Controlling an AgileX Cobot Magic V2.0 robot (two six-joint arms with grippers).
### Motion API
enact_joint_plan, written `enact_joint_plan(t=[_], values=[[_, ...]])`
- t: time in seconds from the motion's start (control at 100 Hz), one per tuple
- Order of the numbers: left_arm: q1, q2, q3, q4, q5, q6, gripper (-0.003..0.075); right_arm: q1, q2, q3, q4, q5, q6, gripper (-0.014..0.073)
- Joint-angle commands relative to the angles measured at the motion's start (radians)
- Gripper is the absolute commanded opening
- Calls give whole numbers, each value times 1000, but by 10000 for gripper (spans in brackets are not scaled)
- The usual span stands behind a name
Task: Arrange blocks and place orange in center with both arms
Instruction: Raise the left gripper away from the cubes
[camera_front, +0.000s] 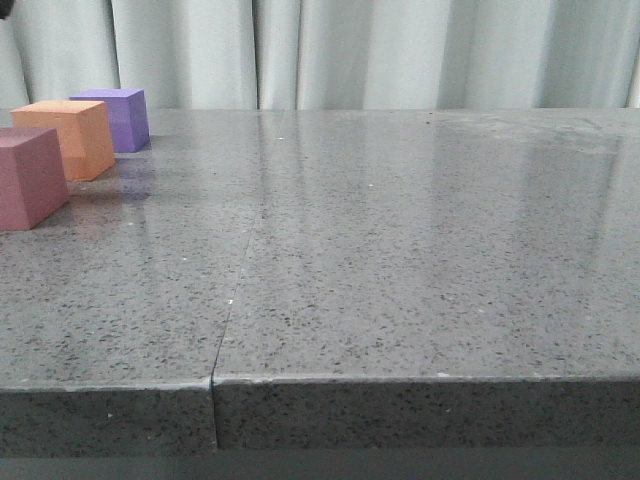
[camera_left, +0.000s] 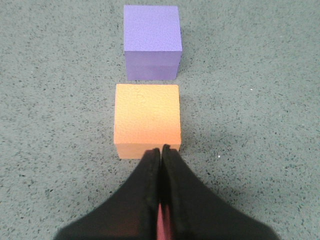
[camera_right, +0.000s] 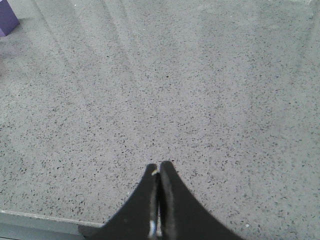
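Three cubes stand in a row at the far left of the table in the front view: a pink one (camera_front: 28, 177) nearest, the orange one (camera_front: 72, 138) in the middle, a purple one (camera_front: 118, 118) farthest. In the left wrist view my left gripper (camera_left: 160, 150) is shut and empty, its tips over the near edge of the orange cube (camera_left: 147, 120), with the purple cube (camera_left: 152, 41) beyond it. A sliver of pink shows between the finger bases. My right gripper (camera_right: 158, 166) is shut and empty above bare tabletop. Only dark bits of the grippers appear in the front view, at the upper left edge.
The grey speckled stone tabletop (camera_front: 400, 250) has a seam (camera_front: 235, 290) running front to back and a front edge (camera_front: 400, 380) close to the camera. A pale curtain (camera_front: 350, 50) hangs behind. A corner of the purple cube (camera_right: 7, 18) shows in the right wrist view.
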Motion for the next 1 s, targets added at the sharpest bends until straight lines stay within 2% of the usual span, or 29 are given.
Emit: enact_joint_plan(t=[0.0, 0.69, 0.99], values=[[-8, -86, 14, 17, -86, -8, -20, -6, 8, -24, -21, -76, -5, -7], [-8, -468, 309, 41, -202, -6, -20, -6, 8, -24, -21, -76, -5, -7], [-8, -631, 434, 41, -208, -6, -20, -6, 8, -24, -21, -76, -5, -7]])
